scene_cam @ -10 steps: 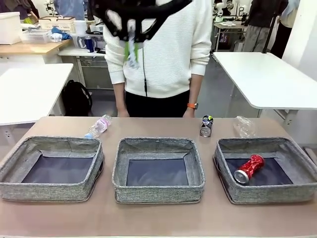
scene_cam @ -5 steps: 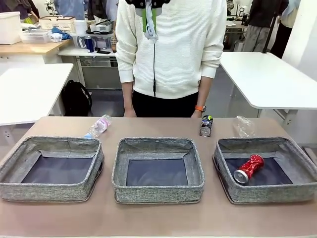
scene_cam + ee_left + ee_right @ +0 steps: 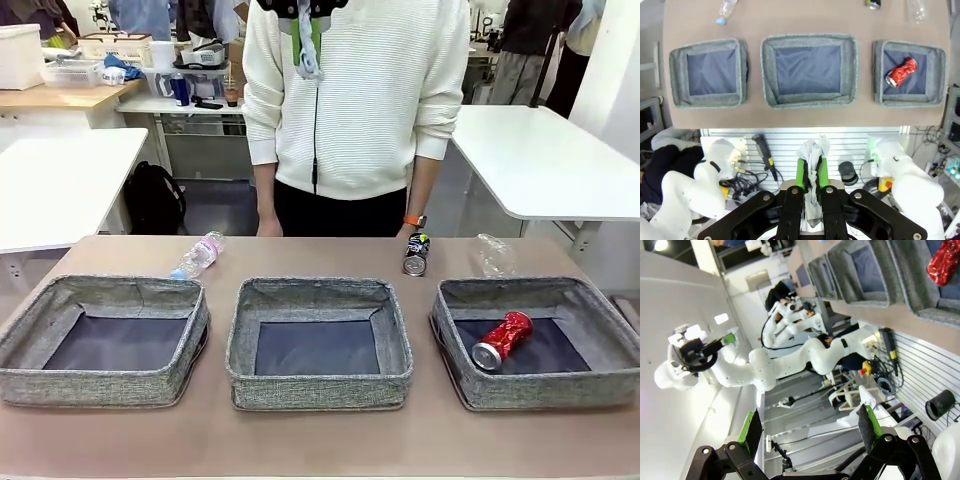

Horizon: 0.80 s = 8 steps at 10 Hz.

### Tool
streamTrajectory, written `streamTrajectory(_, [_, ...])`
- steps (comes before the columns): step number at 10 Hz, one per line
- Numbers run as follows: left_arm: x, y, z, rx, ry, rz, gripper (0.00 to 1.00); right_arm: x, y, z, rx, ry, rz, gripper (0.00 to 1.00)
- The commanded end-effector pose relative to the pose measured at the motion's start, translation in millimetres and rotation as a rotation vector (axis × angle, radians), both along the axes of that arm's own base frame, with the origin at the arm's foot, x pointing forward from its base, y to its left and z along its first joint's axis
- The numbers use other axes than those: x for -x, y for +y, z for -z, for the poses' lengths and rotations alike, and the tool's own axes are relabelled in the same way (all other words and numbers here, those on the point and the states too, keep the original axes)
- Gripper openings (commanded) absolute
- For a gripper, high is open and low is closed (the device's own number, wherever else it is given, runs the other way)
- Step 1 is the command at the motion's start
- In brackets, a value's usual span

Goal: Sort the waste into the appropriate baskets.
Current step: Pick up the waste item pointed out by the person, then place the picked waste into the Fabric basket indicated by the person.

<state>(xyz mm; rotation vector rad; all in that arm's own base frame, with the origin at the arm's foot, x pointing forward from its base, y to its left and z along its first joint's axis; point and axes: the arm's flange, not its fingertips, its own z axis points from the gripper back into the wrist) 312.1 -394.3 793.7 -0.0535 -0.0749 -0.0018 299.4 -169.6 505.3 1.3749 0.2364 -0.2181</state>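
High above the table, at the top edge of the front view, my left gripper (image 3: 306, 50) is shut on a white paper wad (image 3: 309, 70). The left wrist view looks straight down past the left gripper (image 3: 811, 160) and the paper wad (image 3: 815, 147) at three grey baskets: left (image 3: 100, 385), middle (image 3: 320, 385), right (image 3: 540, 392). A dented red can (image 3: 503, 339) lies in the right basket. Behind the baskets lie a blue-capped bottle (image 3: 200, 254), a dark can (image 3: 416, 253) and a clear bottle (image 3: 493, 254). My right gripper (image 3: 810, 432) is open and holds nothing, far from the table.
A person in a white sweater (image 3: 355, 100) stands at the far edge, hands hanging near the table's rim. White tables stand left (image 3: 60, 185) and right (image 3: 540, 150). The strip of table (image 3: 320, 445) in front of the baskets is bare.
My left gripper has risen with the paper wad until little more than its fingers shows at the top edge. The person has shifted slightly to the right. Nothing on the table moved.
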Motion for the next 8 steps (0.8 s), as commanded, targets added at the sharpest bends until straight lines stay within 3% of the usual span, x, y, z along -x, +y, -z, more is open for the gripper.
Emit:
streamTrajectory(1, [2.6, 1.7, -1.8, -0.003, 0.000, 0.000, 0.10, 0.6, 0.8, -1.9, -0.008, -0.011, -0.003, 1.00])
streamTrajectory(8, [2.6, 1.7, -1.8, -0.003, 0.000, 0.000, 0.10, 0.6, 0.8, -1.9, -0.008, -0.011, -0.003, 1.00])
